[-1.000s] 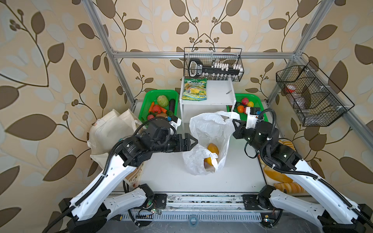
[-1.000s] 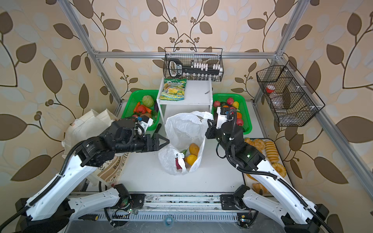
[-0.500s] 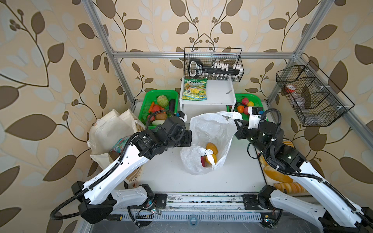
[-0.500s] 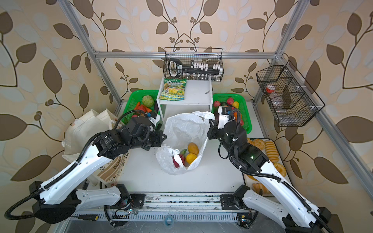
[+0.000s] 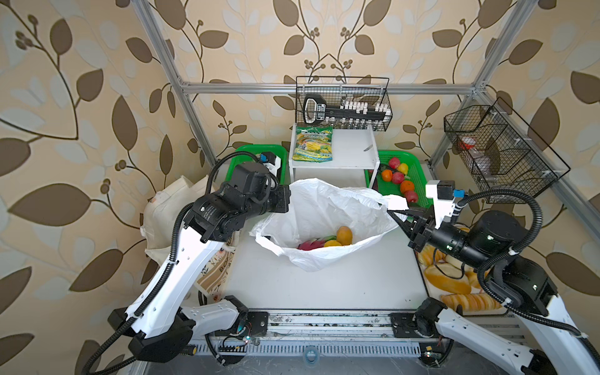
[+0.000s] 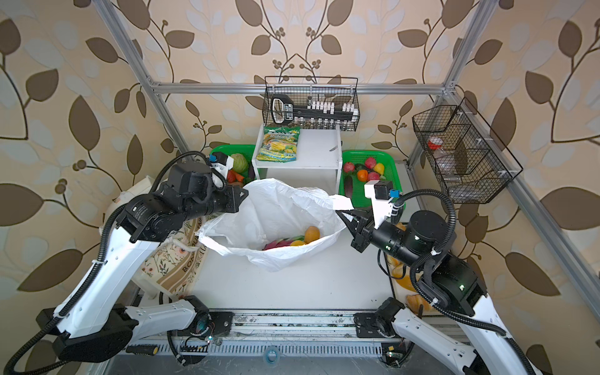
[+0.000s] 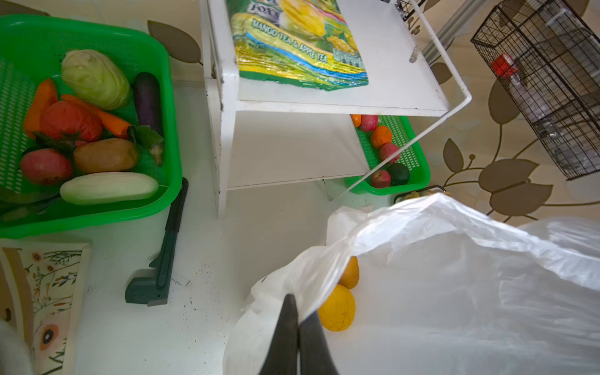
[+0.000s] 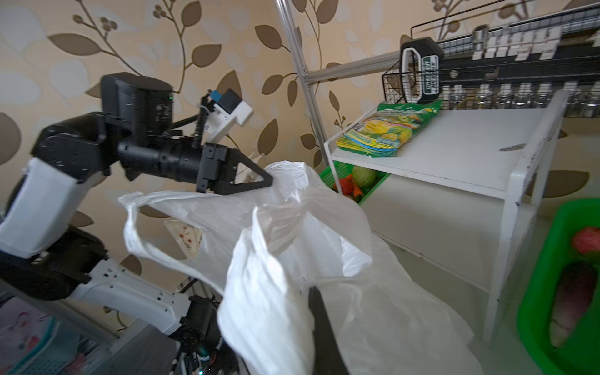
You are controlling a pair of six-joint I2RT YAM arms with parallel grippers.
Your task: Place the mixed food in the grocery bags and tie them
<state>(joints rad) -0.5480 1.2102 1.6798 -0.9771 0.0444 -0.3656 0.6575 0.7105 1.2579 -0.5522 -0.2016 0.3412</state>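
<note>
**A:** Where is your white plastic bag (image 5: 328, 207)?

**B:** It sits in the middle of the table (image 5: 324, 285), and its mouth is wide open. Your left claw (image 7: 298, 312) is squeezed tight on the bag's left edge. Your right claw (image 5: 393, 215) is squeezed tight on a white flap at the bag's right edge. You hold the bag stretched out between them.

**A:** What can you see inside?

**B:** A yellow-orange toy fruit (image 5: 344, 234) and the pink dragon fruit (image 5: 310, 244) lie at the bottom, close together.

**A:** And your other bag?

**B:** The cream tote (image 5: 168, 211) slumps at the left side, partly hidden by your left arm (image 5: 181, 259). The green-yellow packet (image 5: 313, 143) lies flat on the far white shelf (image 5: 354, 152)
</note>
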